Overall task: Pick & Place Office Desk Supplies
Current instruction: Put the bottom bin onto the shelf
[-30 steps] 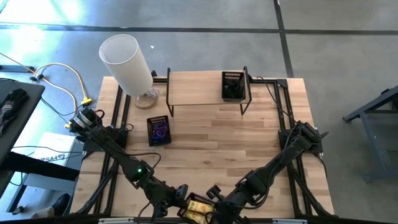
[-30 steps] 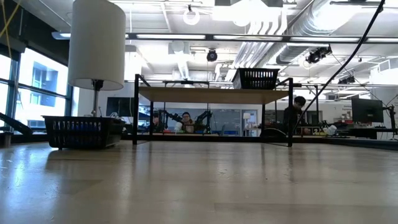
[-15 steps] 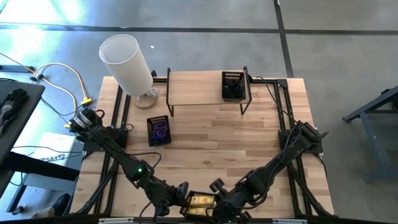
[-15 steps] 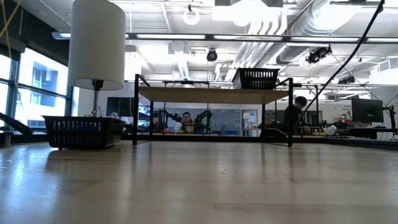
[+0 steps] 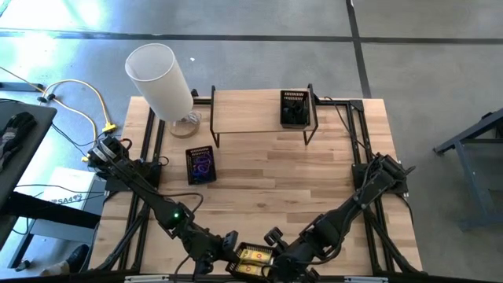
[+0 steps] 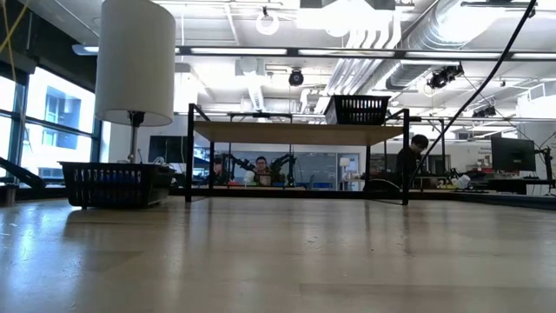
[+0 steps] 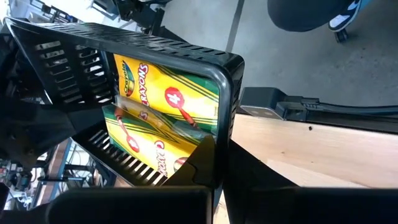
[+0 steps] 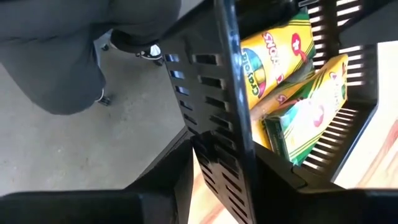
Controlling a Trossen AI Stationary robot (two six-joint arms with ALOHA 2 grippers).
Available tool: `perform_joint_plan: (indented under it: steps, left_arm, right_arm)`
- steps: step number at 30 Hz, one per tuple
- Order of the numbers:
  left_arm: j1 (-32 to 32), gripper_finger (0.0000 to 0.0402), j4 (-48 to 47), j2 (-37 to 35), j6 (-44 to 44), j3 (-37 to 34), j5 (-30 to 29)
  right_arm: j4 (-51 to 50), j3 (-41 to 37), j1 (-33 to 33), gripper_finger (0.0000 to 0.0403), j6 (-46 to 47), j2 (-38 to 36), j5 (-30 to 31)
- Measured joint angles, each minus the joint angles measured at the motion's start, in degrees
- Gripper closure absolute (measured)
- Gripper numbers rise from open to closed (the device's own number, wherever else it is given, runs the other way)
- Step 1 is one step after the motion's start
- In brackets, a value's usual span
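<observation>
Both arms reach low over the surface's (image 5: pixel 259 181) near edge. The left gripper (image 5: pixel 226 248) pinches the black tray's (image 7: pixel 227 81) wall; the right gripper's (image 5: pixel 277 253) fingers straddle the opposite wall, grip unclear. Only the wrist views show yellow crayon boxes (image 7: pixel 168 99) inside.

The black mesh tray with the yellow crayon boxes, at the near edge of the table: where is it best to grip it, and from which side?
Probably by its thin upright rim. The tray has slotted walls with a narrow top edge that suits a pinch from above, one jaw inside and one outside. The left gripper already clamps one wall so; the right gripper sits at the opposite wall. The crayon boxes fill the middle.

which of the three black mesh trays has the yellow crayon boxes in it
The tray at the table's near edge between both hands; the other two sit farther back and show no yellow boxes.
</observation>
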Motion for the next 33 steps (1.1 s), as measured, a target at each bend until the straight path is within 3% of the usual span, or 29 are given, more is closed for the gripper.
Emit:
perform_joint_plan:
  steps: [8,13,18,25,33]
  left_arm:
    - [0.0,0.04,-0.3,0.0,0.1,0.0,-0.1]
    - [0.0,0.04,-0.4,0.0,0.1,0.0,-0.2]
    - [0.0,0.04,-0.7,0.0,0.1,0.0,-0.6]
    - [-0.1,0.04,-0.5,0.0,0.1,0.0,-0.5]
    - [0.0,0.0401,-0.7,0.1,0.9,0.0,-0.9]
  right_arm:
    - [-0.4,0.0,-0.1,0.0278,-4.9,0.0,0.3]
    - [-0.3,0.0,1.0,0.0278,-8.3,0.0,5.5]
    - [-0.2,0.0,1.2,0.0278,-9.3,0.0,6.4]
    - [1.3,0.0,0.5,0.0278,-9.1,0.0,0.4]
    - [3.0,0.0,-3.7,0.0285,-8.8,0.4,-12.0]
